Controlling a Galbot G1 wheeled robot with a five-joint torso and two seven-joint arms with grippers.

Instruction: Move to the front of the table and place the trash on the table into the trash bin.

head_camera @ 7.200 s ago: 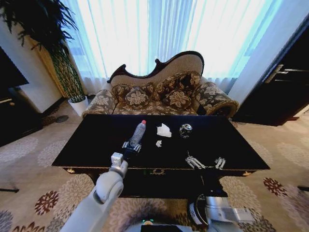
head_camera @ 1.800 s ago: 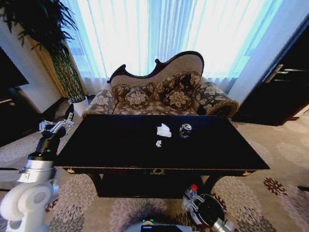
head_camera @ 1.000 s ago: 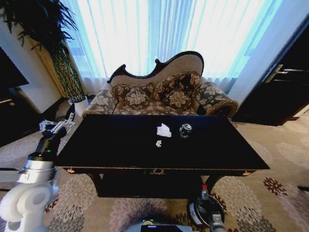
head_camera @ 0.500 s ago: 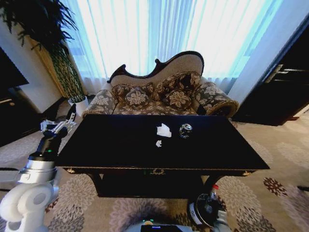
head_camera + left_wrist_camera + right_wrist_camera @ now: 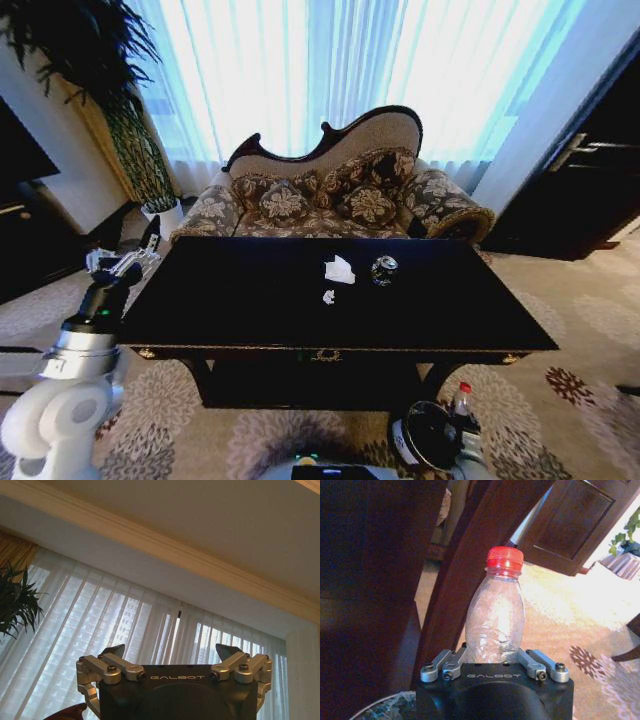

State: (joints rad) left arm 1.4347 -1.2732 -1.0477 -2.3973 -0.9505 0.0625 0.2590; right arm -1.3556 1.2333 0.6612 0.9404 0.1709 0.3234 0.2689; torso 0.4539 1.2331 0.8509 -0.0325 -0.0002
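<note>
Low, right gripper (image 5: 493, 666) fingers clamp bottle (image 5: 495, 616) upright beside trash bin (image 5: 430, 437) | left gripper (image 5: 170, 652) raised, fingers wide

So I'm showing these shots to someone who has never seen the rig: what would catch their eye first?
Probably the clear bottle with its red cap, clamped in the right gripper down by the trash bin at the table's near right leg. Next, the glossy black table, with a crumpled tissue, a paper scrap and a crushed can on its far middle. The left gripper is raised, open, off the table's left end.
</note>
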